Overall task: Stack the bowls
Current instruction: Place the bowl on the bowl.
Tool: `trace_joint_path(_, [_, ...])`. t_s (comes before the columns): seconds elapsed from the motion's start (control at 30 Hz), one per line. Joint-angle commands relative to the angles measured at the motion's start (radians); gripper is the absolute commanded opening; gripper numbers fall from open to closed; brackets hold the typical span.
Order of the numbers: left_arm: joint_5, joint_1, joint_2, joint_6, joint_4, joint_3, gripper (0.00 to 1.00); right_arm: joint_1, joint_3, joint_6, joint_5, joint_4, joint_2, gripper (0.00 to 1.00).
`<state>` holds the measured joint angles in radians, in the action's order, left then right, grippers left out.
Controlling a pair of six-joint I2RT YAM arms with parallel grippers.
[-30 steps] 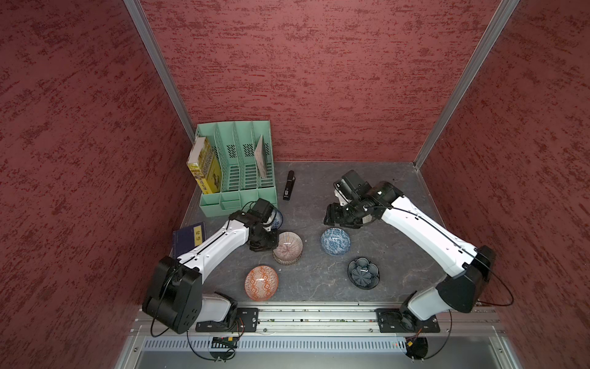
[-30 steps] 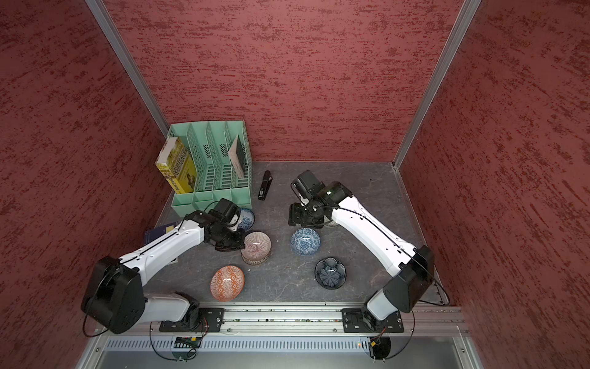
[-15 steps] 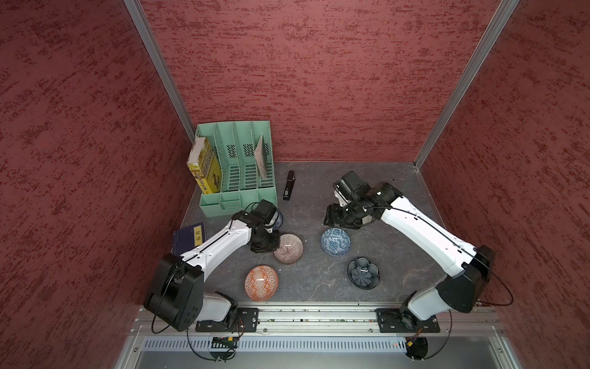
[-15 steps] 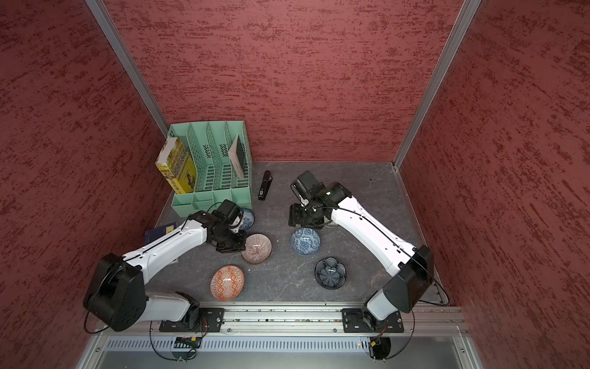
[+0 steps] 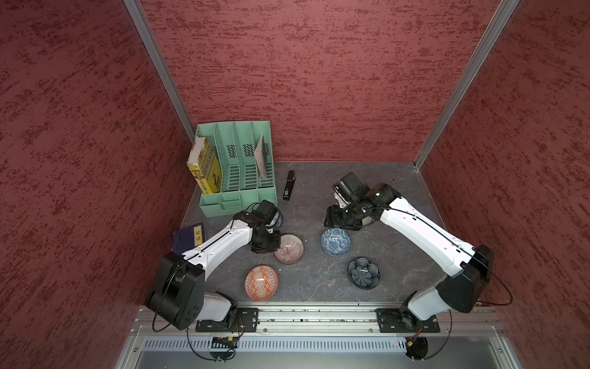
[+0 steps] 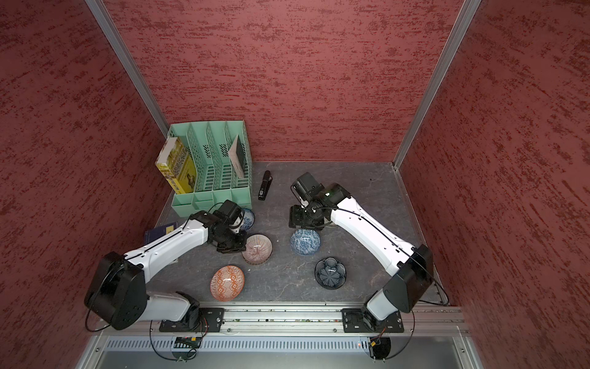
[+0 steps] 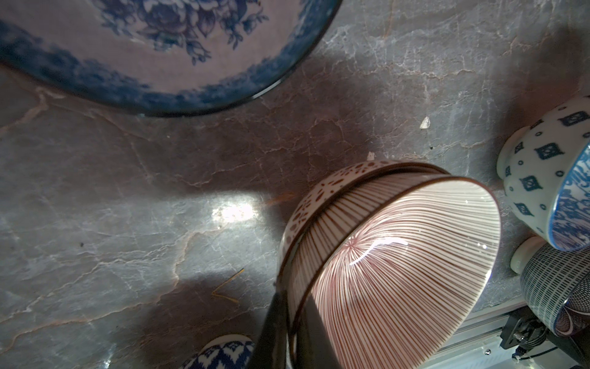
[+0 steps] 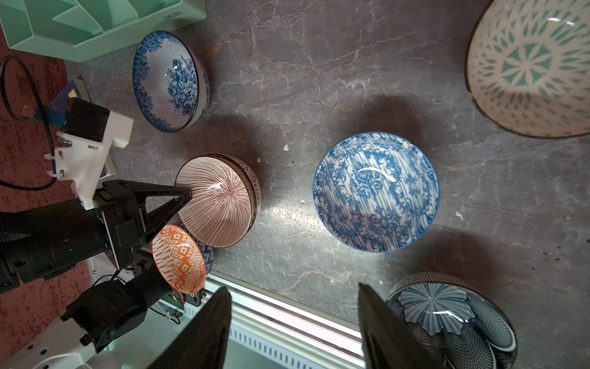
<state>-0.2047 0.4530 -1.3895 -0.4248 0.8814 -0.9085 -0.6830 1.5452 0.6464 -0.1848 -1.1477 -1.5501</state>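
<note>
Pinching rim of striped bowl (image 5: 289, 252), seemingly, left gripper (image 8: 188, 194); right gripper (image 8: 292, 287) gapes beside blue bowl (image 8: 376, 191).

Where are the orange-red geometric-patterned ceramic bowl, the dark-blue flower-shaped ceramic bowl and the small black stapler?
orange-red geometric-patterned ceramic bowl (image 5: 261, 283): a top view, middle of its inside.
dark-blue flower-shaped ceramic bowl (image 5: 363, 273): a top view, centre of its inside.
small black stapler (image 5: 289, 189): a top view, middle of its body.

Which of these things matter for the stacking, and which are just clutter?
Job: striped bowl, blue-white bowl, floral bowl, orange bowl, flower-shaped bowl, lattice bowl.
Clutter: green organizer, yellow book, blue book, stapler.
</note>
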Motion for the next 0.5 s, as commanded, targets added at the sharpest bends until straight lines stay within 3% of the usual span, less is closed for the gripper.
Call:
trace_joint_path(0.0, [-0.018, 0.005, -0.015, -0.005, -0.012, 0.005, 0.19, 0.005, -0.006, 0.001, -0.006, 0.020, 0.023, 0.65])
trace_joint_path(0.13, [-0.021, 0.005, -0.016, -0.005, -0.004, 0.000, 0.30, 0.006, -0.009, 0.000, -0.004, 0.020, 0.024, 0.65])
trace_joint_path(0.27, [-0.024, 0.006, 0.002, -0.007, 0.023, -0.016, 0.51, 0.006, -0.014, -0.002, -0.004, 0.017, 0.023, 0.66])
trace_joint_path(0.47, [-0.029, 0.010, 0.054, -0.025, 0.069, -0.027, 0.53, 0.005, -0.013, 0.000, -0.002, 0.020, 0.026, 0.66])
